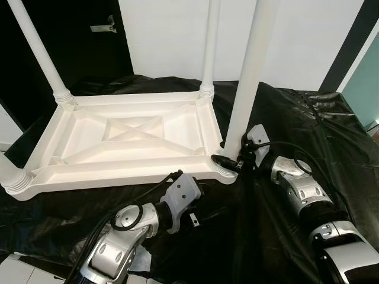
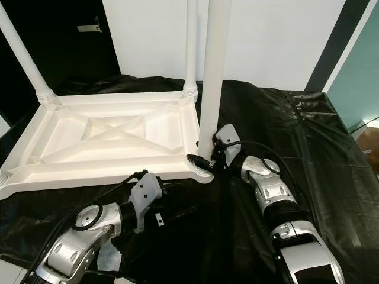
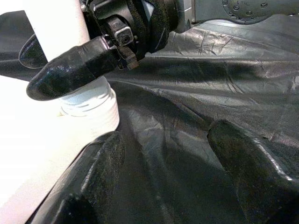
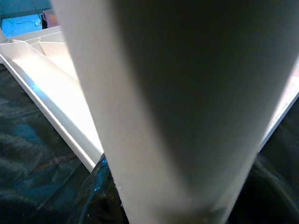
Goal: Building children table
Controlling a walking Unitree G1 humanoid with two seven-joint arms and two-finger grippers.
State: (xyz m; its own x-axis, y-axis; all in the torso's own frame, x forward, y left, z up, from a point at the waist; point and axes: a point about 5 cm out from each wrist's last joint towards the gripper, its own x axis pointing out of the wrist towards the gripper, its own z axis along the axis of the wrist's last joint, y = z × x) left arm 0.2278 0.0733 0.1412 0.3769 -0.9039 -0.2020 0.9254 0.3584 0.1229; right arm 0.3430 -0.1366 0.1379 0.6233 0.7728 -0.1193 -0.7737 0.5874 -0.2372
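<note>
- Centre of the head views: the white table top point(image 1: 127, 139) lies upside down on the black sheet point(image 1: 308, 130), ribbed underside facing up, corner sockets showing
- Three legs already stand in their sockets: one upper left point(image 1: 37, 53), one upper middle point(image 1: 210, 47), and a stub at the lower-left edge point(image 1: 10, 174)
- Here's the one that matters: the fourth leg point(image 1: 249, 77) rises just right of centre, its long axis near vertical with a slight lean, its foot right at the near-right corner socket point(image 1: 227, 170)
- The right gripper point(image 1: 228, 155) sits just to the right of that leg's base, fingers closed around the leg low down; in the left wrist view one black finger point(image 3: 70, 70) wraps across the white shaft
- Right wrist view: the leg fills the frame at close range, with the table top's rim point(image 4: 56, 112) beyond
- The left gripper point(image 3: 163, 186) is at lower centre, above the sheet, below the table's near edge, fingers spread wide and holding nothing, pointing toward that same corner
- My read: the right arm is plainly the nearer; seating the leg means driving it straight down along its own axis into the socket, so the lean needs watching
- Whether the foot is fully home in the socket, I can't tell
- Brands, labels, writing: none that I can read anywhere
</note>
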